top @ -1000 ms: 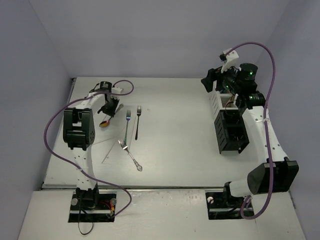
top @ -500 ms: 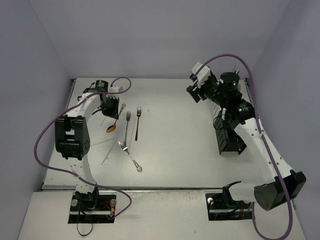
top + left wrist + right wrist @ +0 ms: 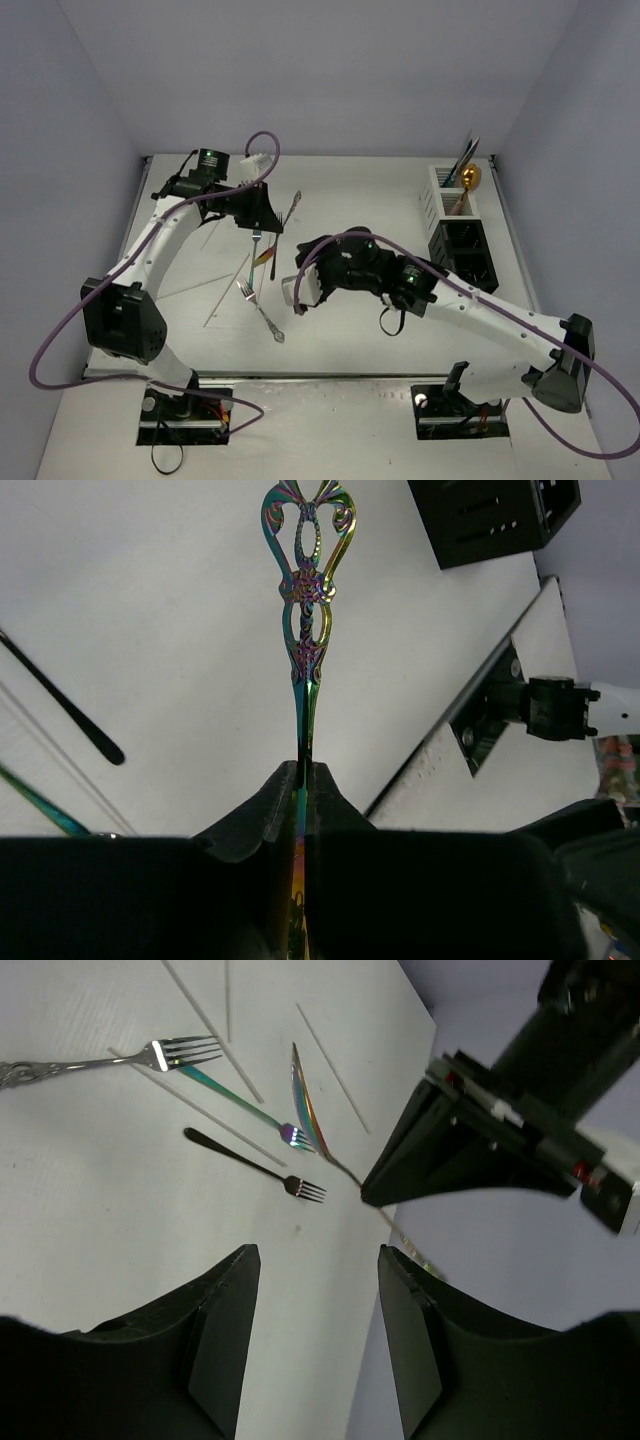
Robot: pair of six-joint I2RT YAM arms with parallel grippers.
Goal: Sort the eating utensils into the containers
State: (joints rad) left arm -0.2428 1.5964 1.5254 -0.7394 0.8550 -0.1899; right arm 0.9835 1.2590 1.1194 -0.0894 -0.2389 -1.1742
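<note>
I'm seeing bare table (image 3: 380, 200) stretching from the forks (image 3: 262, 314) to the boxes (image 3: 440, 265) along the 3 o'clock edge. My left claw (image 3: 303, 770) is pinching the rainbow spoon (image 3: 303, 705) above the forks. My right claw (image 3: 315, 1340) is reaching toward 9 o'clock beside them, jaws apart and holding nothing.

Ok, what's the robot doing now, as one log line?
left gripper: shut on rainbow spoon | right gripper: open, empty, near forks | forks: three on table
</note>
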